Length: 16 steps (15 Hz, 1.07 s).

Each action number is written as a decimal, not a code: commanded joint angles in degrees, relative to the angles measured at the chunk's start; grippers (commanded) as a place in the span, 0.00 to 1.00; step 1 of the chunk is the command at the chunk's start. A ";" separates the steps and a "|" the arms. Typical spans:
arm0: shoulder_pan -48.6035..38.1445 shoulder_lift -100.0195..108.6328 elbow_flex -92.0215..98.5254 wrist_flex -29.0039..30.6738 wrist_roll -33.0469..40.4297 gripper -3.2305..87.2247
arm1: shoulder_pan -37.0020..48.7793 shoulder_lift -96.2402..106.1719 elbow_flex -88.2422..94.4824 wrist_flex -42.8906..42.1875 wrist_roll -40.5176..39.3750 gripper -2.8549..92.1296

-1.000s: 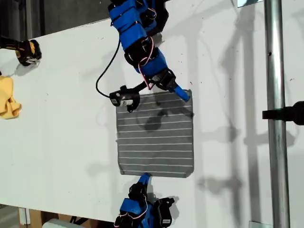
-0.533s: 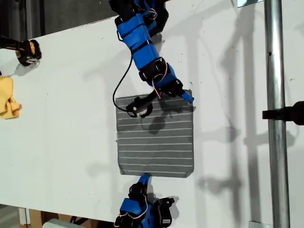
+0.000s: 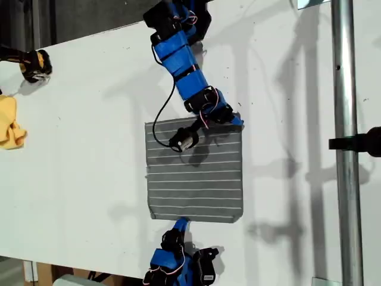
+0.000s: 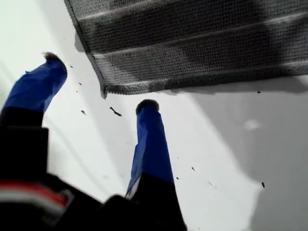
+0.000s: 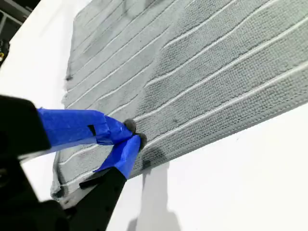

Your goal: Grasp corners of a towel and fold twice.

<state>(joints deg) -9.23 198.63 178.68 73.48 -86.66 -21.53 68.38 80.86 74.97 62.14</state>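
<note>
Exterior view: towel (image 3: 196,179) lies flat near the middle of the tabletop (image 3: 77,149), its stripes running across the picture. My first pincer (image 3: 233,119) is at the towel's far corner toward the exterior view's right. In the first wrist view its jaws stand wide apart, just short of that corner and touching no fabric. My second pincer (image 3: 181,223) sits at the near edge, jaws closed together, tips resting on the hem; I cannot tell whether any cloth is pinched between them.

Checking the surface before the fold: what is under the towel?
The towel lies flat on the white table. Whatever is beneath its middle is covered. My second gripper pinches its edge.
</note>
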 commanded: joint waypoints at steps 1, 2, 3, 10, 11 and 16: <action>-0.26 0.18 0.09 0.35 -0.44 0.02 | 1.14 0.44 -3.87 -0.18 0.44 0.36; -0.26 0.18 0.09 0.35 -0.44 0.02 | 1.32 -0.26 -4.48 -0.18 0.18 0.36; -0.35 0.18 0.09 0.35 -0.44 0.02 | 1.41 -1.05 -5.01 -0.18 0.09 0.36; -0.62 0.18 0.09 0.35 -0.35 0.02 | 1.67 -8.79 -6.94 -0.62 0.53 0.29; -0.62 0.18 0.09 0.35 -0.44 0.02 | 1.76 -10.37 -7.73 -0.62 0.53 0.26; -0.62 0.18 0.09 0.35 -0.53 0.02 | 2.20 -11.51 -9.40 -0.18 0.70 0.05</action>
<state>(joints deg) -9.23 198.63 178.68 73.48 -86.66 -20.13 56.87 72.60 74.36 62.93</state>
